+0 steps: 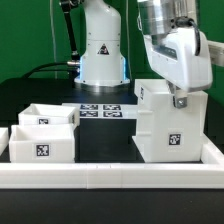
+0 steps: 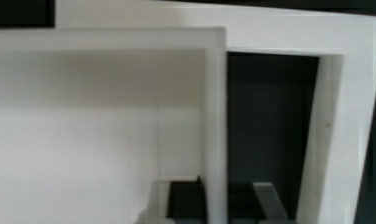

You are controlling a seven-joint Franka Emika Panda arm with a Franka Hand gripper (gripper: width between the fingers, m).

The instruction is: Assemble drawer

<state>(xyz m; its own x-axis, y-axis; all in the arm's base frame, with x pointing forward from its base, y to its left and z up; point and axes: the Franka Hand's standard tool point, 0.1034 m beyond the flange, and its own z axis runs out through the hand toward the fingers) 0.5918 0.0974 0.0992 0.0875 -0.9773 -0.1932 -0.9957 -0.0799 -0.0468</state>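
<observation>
While the drawer housing (image 1: 160, 125) (image 2: 96, 120) stands upright on the exterior view's right, just behind the border wall, the two trays sit apart from it on the exterior view's left, so the drawer is in separate pieces. The housing is a tall white box with a black-and-white square tag on the face towards the camera. The front tray (image 1: 42, 146) is open-topped and has a tag on its near wall. The rear tray (image 1: 52, 113) sits directly behind it, close enough that they may be touching. Neither tray is inside the housing.

The gripper (image 1: 180, 101) hangs directly over the housing's top edge on the exterior view's right side, with its fingertips down at that edge. Its jaws are open. Whether they pinch any part of the housing cannot be told. In the wrist view, the white housing fills the left of the frame, and a dark, narrow strip of table shows between it and the white border wall.

The marker board (image 1: 100, 109) lies flat on the black table (image 1: 105, 140) between the trays and the housing, towards the back. The long, low border wall (image 1: 110, 180) runs across the front. The arm's white base (image 1: 100, 50) stands behind the marker board.
</observation>
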